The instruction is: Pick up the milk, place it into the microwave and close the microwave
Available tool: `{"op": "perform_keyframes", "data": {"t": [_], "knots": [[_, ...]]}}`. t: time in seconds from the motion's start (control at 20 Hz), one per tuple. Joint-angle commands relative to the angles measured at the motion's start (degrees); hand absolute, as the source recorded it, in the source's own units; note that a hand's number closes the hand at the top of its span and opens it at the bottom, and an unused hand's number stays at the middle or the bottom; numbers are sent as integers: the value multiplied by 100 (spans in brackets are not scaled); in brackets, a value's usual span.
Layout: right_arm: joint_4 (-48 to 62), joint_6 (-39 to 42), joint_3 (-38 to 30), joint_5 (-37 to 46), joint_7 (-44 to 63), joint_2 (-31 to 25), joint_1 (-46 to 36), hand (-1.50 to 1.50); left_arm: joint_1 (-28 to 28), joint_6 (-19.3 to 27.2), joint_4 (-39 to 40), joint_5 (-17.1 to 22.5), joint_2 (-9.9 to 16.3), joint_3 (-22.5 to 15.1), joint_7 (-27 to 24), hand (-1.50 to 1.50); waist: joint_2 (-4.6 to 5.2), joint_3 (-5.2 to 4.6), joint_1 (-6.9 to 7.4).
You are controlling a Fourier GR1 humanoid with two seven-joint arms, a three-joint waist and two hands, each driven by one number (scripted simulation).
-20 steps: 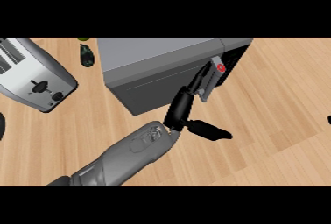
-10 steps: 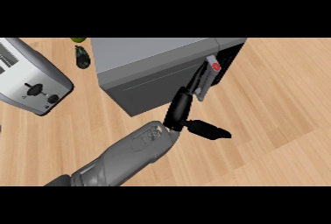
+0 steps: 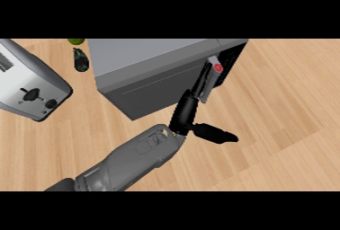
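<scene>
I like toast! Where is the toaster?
In the head view the toaster sits at the far left of the counter, left of the microwave, with a dark vegetable between them.

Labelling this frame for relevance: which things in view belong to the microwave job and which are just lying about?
Belongs to the job:
- microwave
- microwave door, nearly shut
- one hand, straight fingers against the door; which hand it is cannot be told
- milk: not visible

Lying about:
- toaster
- dark eggplant-like item
- green item

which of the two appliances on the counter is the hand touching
The microwave, the big grey box at centre. The hand has straight fingers against its door edge. The toaster, silver with dark knobs, stands apart at far left, untouched.
</scene>
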Motion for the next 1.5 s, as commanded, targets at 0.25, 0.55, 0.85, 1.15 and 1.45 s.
{"op": "perform_keyframes", "data": {"t": [0.25, 0.55, 0.85, 1.15, 1.45], "knots": [[54, 19, -16, -229, 165, -148, -114, -150, -440, 11, 345, 362, -19, 97, -15, -150, 31, 10, -45], [73, 51, 9, -374, 311, -271, -165, -150, -502, 12, 397, 534, -19, -7, -150, -150, 25, 5, -46], [56, 75, -21, -543, 348, -358, -330, -150, -594, 42, 430, 724, -19, -122, -171, -150, 10, 8, -46], [40, 86, -19, -654, 411, -422, -391, -150, -502, -198, 519, 1145, -19, -112, 105, 150, 79, 11, -36], [23, 46, -82, -747, 496, -491, -328, -150, -839, 325, 1482, 469, 238, -663, 192, -150, -70, 90, 130]]}}
